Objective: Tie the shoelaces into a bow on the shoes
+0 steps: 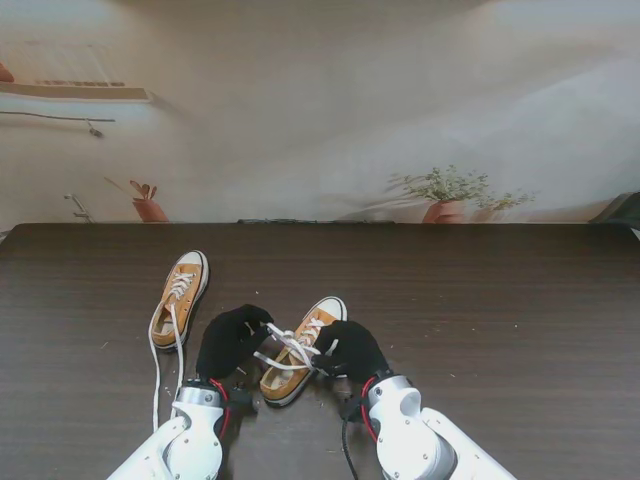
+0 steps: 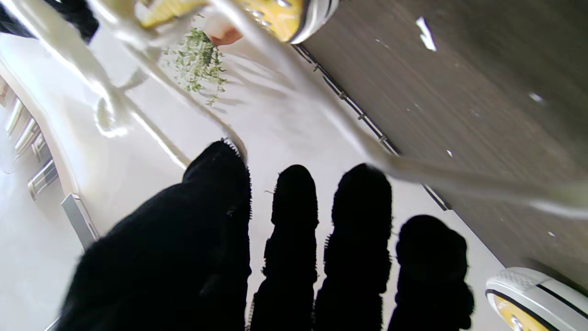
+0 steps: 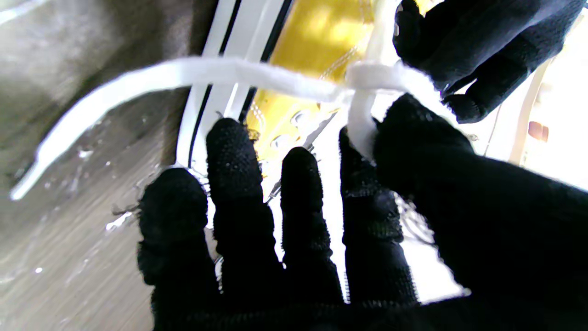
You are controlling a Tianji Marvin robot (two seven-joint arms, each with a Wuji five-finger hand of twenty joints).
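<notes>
Now my right hand (image 1: 350, 348) pinches a white lace (image 3: 363, 124) between thumb and forefinger, and my left hand (image 1: 232, 338) grips the other lace (image 2: 321, 110) stretched across its fingers. Both meet over the nearer yellow shoe (image 1: 300, 352) on the worktop (image 1: 500, 300); the second shoe (image 1: 180, 298) lies farther left, untied.

Overhead stand view; two close wrist views

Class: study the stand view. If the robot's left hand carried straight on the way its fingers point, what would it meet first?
Probably the white laces crossing over the nearer shoe. The left hand points up and rightward at them, almost touching; depth is unclear, so it might pass above.
</notes>
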